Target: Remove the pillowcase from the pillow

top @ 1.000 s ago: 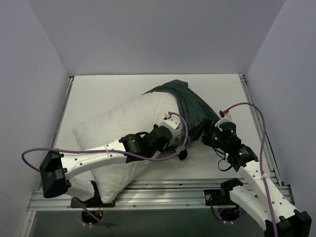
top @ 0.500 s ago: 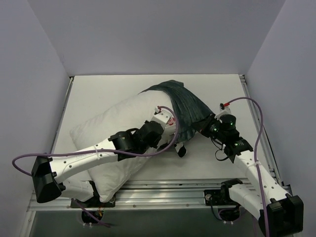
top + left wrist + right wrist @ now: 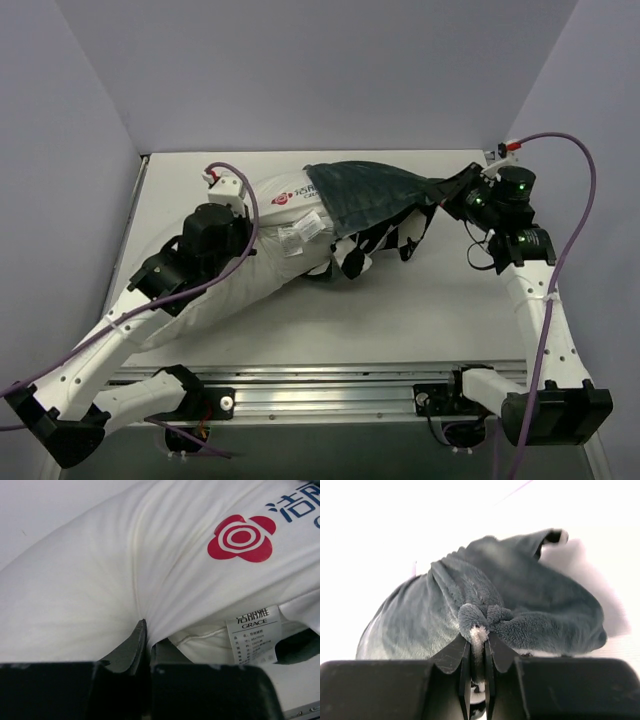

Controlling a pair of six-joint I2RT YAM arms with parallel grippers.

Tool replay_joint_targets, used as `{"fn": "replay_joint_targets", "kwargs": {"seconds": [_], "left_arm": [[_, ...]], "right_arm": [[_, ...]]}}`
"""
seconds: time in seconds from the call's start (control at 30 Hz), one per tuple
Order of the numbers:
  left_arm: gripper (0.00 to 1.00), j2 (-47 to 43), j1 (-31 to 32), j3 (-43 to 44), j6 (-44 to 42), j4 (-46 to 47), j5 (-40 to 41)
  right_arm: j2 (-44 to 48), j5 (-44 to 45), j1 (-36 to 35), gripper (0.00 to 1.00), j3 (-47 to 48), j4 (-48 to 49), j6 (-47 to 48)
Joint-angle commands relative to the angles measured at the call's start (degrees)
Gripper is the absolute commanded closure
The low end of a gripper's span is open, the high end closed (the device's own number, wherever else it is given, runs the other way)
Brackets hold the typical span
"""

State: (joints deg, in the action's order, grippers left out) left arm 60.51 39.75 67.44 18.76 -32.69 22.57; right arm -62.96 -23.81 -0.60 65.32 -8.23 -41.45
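The white pillow (image 3: 250, 265) lies slantwise from near left to the far middle, its red logo (image 3: 283, 197) and tag (image 3: 305, 228) bared. The pillowcase (image 3: 365, 190), grey-teal on top with zebra stripes (image 3: 380, 240) underneath, still covers the pillow's far right end. My right gripper (image 3: 455, 190) is shut on a bunched corner of the pillowcase (image 3: 520, 595), plush pinched between the fingers at the right gripper (image 3: 477, 635). My left gripper (image 3: 243, 200) is shut on a fold of the pillow (image 3: 100, 580), and in its wrist view the left gripper (image 3: 147, 630) sits below the logo (image 3: 240, 537).
The white table (image 3: 430, 310) is boxed in by pale walls at the left, back and right. A metal rail (image 3: 330, 385) runs along the near edge between the arm bases. A purple cable (image 3: 575, 190) loops off the right arm.
The right gripper has shut on the pillowcase and drawn it to the far right. The left arm has pulled the pillow leftward. The logo and tag have come out of the cover.
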Motion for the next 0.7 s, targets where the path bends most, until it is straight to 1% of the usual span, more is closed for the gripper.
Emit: {"fn": "replay_joint_targets", "kwargs": {"seconds": [0.0, 0.03, 0.23, 0.4, 0.43, 0.47, 0.5, 0.53, 0.57, 0.6, 0.63, 0.67], "left_arm": [[0.98, -5.2, -5.5, 0.3, -2.2, -11.3, 13.3], [0.98, -5.7, -5.7, -0.4, -2.2, -11.5, 13.7], [0.98, -8.2, -8.4, -3.1, -2.0, -12.8, 13.8], [0.98, -9.5, -9.1, -4.8, -1.8, -12.1, 12.2], [0.98, -9.8, -9.1, -5.1, -1.8, -11.6, 11.0], [0.98, -10.3, -9.1, -5.6, -2.1, -10.8, 9.4], [0.98, -10.7, -9.1, -6.3, -2.3, -8.7, 7.9], [0.98, -10.9, -9.1, -7.7, -2.5, -7.8, 4.3], [0.98, -11.4, -9.0, -8.4, -2.4, -7.0, 3.0], [0.98, -11.6, -9.0, -9.2, -2.3, -5.8, 1.9], [0.98, -11.8, -9.0, -10.2, -2.2, -5.5, 0.4], [0.98, -12.1, -9.0, -10.5, -1.9, -5.4, 0.1]], "right_arm": [[-0.3, 12.0, 9.1, 1.0, 6.6, 4.5, 2.3], [-0.5, 11.4, 10.6, 1.0, 7.4, 3.9, 2.2], [-0.9, 8.3, 14.0, 1.0, 8.1, 2.2, 3.6], [-4.4, 5.7, 15.3, 1.0, 11.8, -3.4, 6.9], [-5.2, 3.3, 15.1, 0.83, 11.8, -4.7, 8.5], [-6.0, 2.5, 14.8, 0.72, 11.8, -6.8, 9.1], [-5.9, 2.1, 14.1, 0.65, 11.3, -7.4, 10.0], [-5.3, 2.4, 11.6, 0.63, 9.9, -7.9, 11.9], [-3.7, 4.7, 10.0, 0.63, 9.2, -8.3, 12.7], [-3.0, 6.5, 8.4, 0.7, 8.6, -8.6, 13.5], [-2.2, 7.6, 5.8, 0.92, 7.7, -9.6, 14.5], [-1.4, 9.2, 5.0, 0.94, 7.5, -10.6, 16.2]]}}
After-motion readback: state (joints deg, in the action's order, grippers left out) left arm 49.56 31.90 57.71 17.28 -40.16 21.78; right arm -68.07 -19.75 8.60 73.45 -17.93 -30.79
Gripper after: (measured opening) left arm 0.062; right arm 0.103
